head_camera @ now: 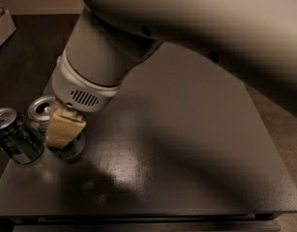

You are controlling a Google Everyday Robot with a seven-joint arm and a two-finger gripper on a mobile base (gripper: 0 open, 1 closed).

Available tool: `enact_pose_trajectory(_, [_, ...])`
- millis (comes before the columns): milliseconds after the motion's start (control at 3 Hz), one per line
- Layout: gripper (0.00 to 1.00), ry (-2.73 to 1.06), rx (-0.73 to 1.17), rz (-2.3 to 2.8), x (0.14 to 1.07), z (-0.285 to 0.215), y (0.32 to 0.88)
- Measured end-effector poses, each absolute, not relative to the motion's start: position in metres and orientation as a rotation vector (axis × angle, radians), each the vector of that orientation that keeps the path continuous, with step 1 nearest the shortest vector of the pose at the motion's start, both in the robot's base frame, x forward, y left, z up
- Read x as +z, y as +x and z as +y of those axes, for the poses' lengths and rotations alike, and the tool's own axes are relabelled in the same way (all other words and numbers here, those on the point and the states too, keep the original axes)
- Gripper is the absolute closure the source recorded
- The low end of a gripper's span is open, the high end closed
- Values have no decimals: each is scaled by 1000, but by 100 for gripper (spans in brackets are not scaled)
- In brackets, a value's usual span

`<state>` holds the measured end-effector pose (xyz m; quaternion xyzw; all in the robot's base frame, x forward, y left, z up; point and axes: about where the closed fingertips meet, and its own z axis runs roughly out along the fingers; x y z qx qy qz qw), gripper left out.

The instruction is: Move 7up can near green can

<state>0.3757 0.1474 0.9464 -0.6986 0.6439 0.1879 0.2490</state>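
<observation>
The 7up can (pixel 41 114), silvery-grey with a silver top, is at the left side of the dark table (pixel 186 144). My gripper (pixel 58 135) is shut on it, and a tan finger pad (pixel 65 127) covers most of the can's body. The green can (pixel 16 138), dark green with white streaks and a silver top, stands just left of the 7up can with a small gap between them. My large pale arm (pixel 153 28) reaches in from the upper right and fills the top of the view.
The table's front edge (pixel 138 214) runs along the bottom, and its left edge is right by the green can. A pale object (pixel 0 25) sits off the table at the far upper left. Floor shows at the right (pixel 283 115).
</observation>
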Motion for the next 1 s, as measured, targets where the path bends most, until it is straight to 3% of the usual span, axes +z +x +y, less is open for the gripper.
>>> enact_pose_trajectory(1000, [100,-1959,529,1730,922,182,374])
